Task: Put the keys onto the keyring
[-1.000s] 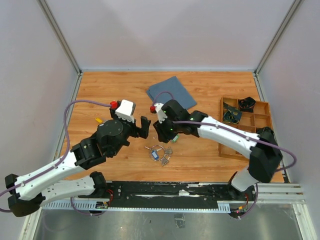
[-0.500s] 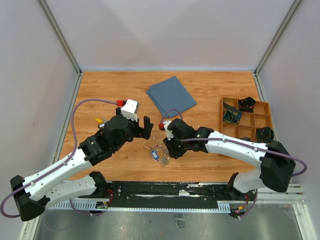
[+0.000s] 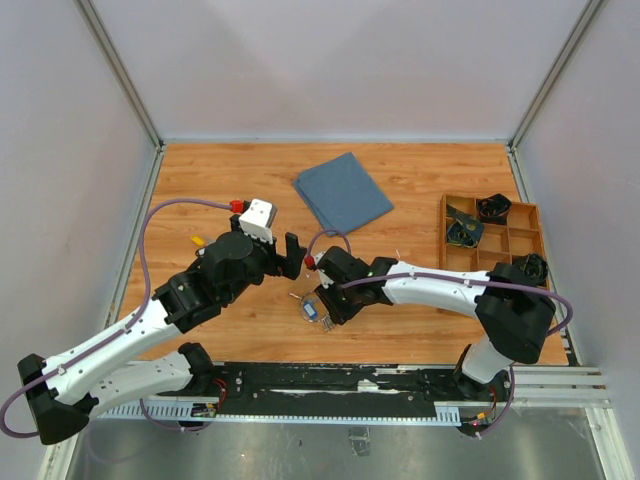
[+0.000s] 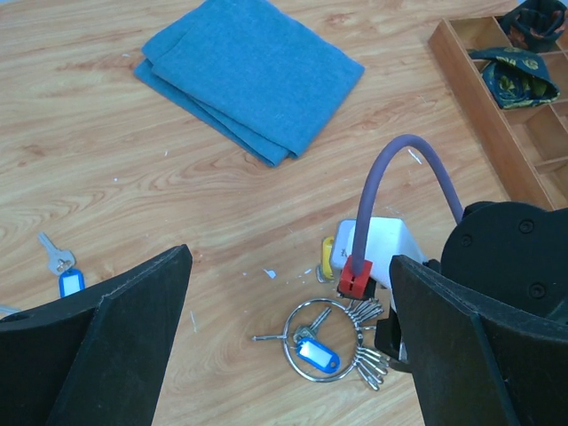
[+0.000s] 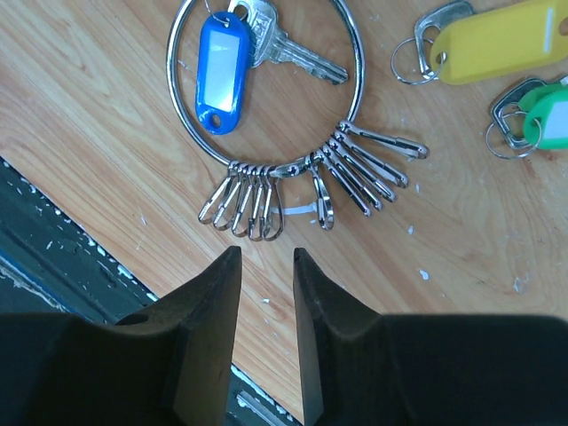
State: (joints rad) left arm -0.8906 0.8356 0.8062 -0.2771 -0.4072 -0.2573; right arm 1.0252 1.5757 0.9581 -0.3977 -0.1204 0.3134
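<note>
Keyring (image 5: pixel 284 169) lies under the right end effector (image 5: pixel 266 266), jaws barely apart and empty, left end effector (image 4: pixel 288 257) wide open, so I'd guess next is pinching a clip on the keyring.

Found no legible text, brand, number or sign in any view; saw only blank label windows on the blue key tag (image 5: pixel 222 71) and green key tag (image 5: pixel 552 120)

Polished metal keyring (image 5: pixel 170 84), glossy blue plastic tag (image 5: pixel 222 71) inside it, shiny metal clips (image 5: pixel 244 209) on it, scuffed wood-grain table (image 5: pixel 106 133) beneath it, matt woven blue cloth (image 4: pixel 253 75) beyond it.
</note>
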